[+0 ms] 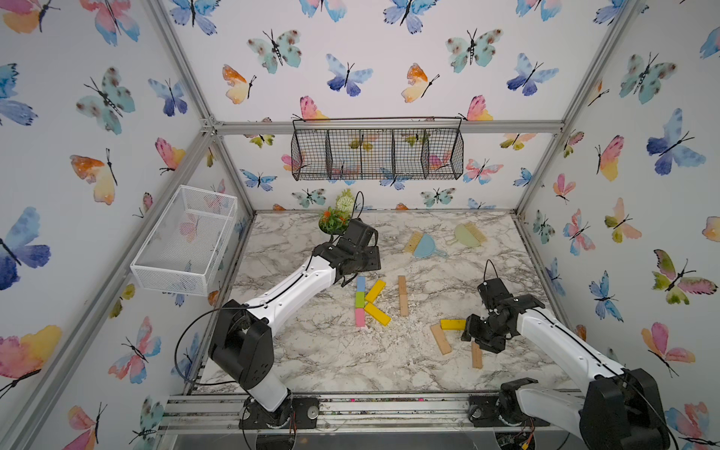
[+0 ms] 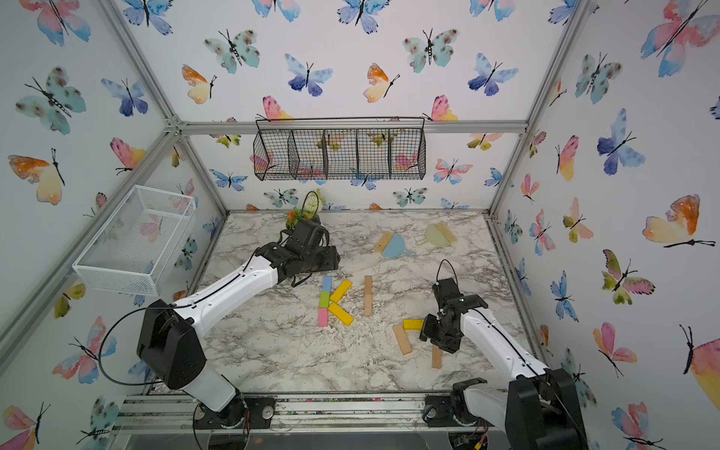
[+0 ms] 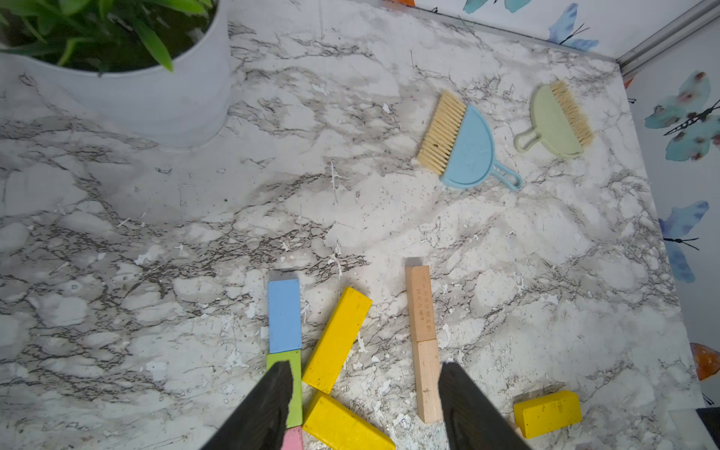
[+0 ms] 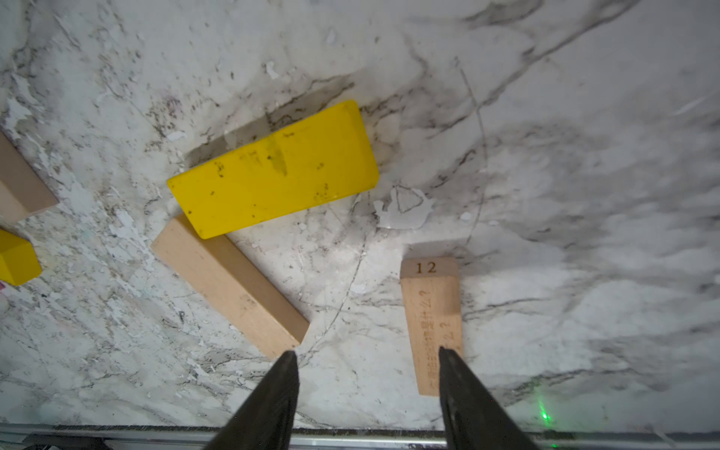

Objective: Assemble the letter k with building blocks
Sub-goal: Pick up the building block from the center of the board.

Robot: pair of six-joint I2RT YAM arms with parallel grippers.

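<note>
Building blocks lie at the very fingertips in the right wrist view. The right gripper (image 4: 368, 389) has its fingers (image 4: 280, 393) moderately apart with the end of a tan block partly between them. One tip overlaps the long edge of that block, stamped 12 (image 4: 430, 311), at lower right of the frame; I cannot tell whether it touches the wood or hovers above it. Outward, toward the centre, a slanted tan block (image 4: 230, 284) meets the corner of a spare yellow block (image 4: 272, 171). The left gripper (image 3: 366, 409) is spread wide and holds nothing, above the letter at the lower centre of its frame. There a blue block (image 3: 284, 315), green block (image 3: 297, 389) and pink block (image 3: 293, 438) form the stem. An upper yellow bar (image 3: 337, 339) and a lower yellow bar (image 3: 343, 424) splay from it. These look like light, stiff, smooth-faced wooden bars lying flat, so they would likely slide or pivot on the slick table if pushed off-centre. The surest hold is probably across the narrow width at mid-length, with the fingers squared to the long sides and kept clear of the neighbouring bars.
</note>
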